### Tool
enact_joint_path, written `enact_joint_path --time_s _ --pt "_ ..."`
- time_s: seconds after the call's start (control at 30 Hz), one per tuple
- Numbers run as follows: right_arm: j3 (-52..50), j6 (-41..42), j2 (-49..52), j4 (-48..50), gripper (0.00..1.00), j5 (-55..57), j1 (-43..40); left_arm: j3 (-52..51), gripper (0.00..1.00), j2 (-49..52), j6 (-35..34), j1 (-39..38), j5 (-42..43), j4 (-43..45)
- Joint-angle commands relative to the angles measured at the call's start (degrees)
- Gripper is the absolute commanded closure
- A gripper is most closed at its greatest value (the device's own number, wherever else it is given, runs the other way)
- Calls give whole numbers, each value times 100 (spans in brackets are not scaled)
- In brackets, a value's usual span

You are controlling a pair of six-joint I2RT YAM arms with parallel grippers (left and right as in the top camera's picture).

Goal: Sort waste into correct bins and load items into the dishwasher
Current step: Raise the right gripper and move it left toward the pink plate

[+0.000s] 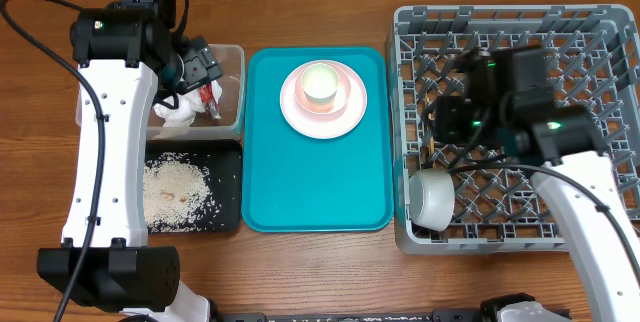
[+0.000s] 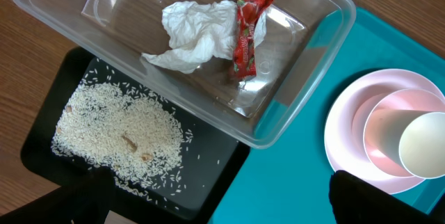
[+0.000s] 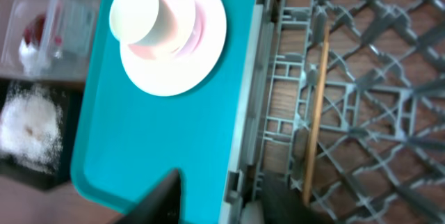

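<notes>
The clear tub (image 1: pixel 232 57) holds the crumpled napkin (image 2: pixel 191 33) and the red wrapper (image 2: pixel 245 33). The rice (image 2: pixel 118 133) lies in the black tray (image 1: pixel 225 197). The pink plate (image 1: pixel 352 112) sits on a teal tray with the white cup (image 1: pixel 320 82) on it. The white bowl (image 1: pixel 432 199) sits in the front left corner of the grey dish rack (image 1: pixel 520 237). A chopstick (image 3: pixel 316 113) lies in the rack. My left gripper (image 2: pixel 222 203) is open and empty above the tub. My right gripper (image 3: pixel 222 200) is mostly closed and empty over the rack's left rim.
The teal serving tray (image 1: pixel 315 187) lies between the bins and the rack. Brown wooden table (image 1: pixel 300 2) shows at the back. My left arm (image 1: pixel 110 112) stretches along the left side, and my right arm (image 1: pixel 590 212) crosses the rack.
</notes>
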Motion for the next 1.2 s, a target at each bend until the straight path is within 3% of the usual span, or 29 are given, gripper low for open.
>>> enact_joint_path --time_s 0.0,0.43,0.83,1.17 --pt "109 420 260 101 76 820 271 39 0 -13 11 -2 -52 15" --pt "109 503 1574 446 76 684 522 39 0 -13 11 -2 -52 13" --pt "-81 608 1696 531 82 433 597 39 0 -13 9 -2 -52 13" --pt "-81 605 1696 791 74 885 651 39 0 -13 11 -2 -52 13"
